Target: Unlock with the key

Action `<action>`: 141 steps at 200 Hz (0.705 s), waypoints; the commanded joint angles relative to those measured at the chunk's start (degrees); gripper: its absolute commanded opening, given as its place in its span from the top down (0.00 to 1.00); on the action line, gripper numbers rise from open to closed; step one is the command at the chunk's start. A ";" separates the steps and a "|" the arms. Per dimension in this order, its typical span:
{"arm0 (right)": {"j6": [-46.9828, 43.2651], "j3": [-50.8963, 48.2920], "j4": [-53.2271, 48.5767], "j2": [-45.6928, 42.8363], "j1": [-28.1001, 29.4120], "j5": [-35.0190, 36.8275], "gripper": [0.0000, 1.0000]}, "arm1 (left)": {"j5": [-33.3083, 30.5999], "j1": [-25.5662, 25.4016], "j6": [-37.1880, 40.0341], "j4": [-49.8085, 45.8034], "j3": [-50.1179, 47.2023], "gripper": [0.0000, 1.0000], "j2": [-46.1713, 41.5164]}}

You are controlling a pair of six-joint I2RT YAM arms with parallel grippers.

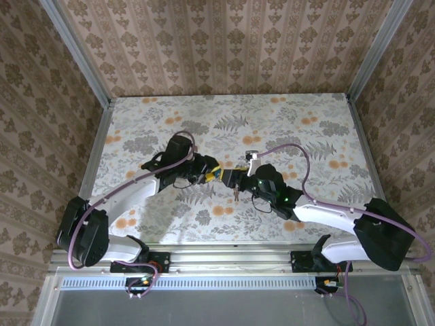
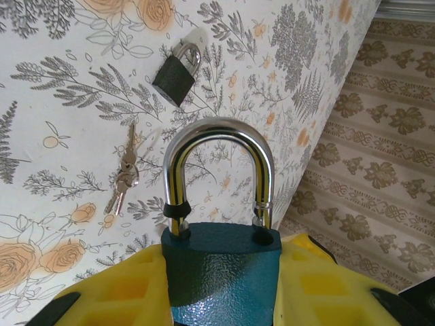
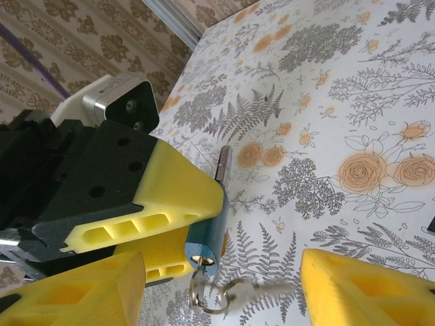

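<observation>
The right pincer (image 3: pixel 224 288) stands apart around the key (image 3: pixel 262 288) hanging from the keyhole, the left pincer (image 2: pixel 221 295) clamps the blue padlock (image 2: pixel 221 255), likely steadying it for turning, and 1 smaller padlock (image 2: pixel 178 73) lies farther off on the counter (image 2: pixel 54 102).

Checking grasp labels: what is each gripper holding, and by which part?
Left gripper clamps the blue padlock by its body, shackle free. Right gripper holds nothing: jaws open either side of the keys hanging from the keyhole.
</observation>
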 commanded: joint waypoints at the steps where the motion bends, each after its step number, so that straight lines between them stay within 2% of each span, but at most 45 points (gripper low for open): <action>1: -1.75 1.37 3.05 2.10 0.65 2.08 0.38 | 1.27 -0.81 -2.02 3.60 0.52 0.78 0.42; 69: -1.56 2.68 7.19 6.22 1.02 1.38 0.47 | 1.69 -2.33 -2.30 4.15 2.27 0.77 1.17; 110: -1.67 4.08 7.31 7.53 0.95 0.96 0.48 | 2.56 -2.96 -4.72 7.90 1.44 0.77 1.87; 129: -1.89 4.17 8.11 7.88 1.01 0.92 0.57 | 2.74 -3.25 -4.61 7.86 2.05 0.77 2.13; 141: -2.18 4.35 7.97 7.91 0.97 0.76 0.67 | 2.78 -3.31 -4.47 7.93 2.22 0.76 2.14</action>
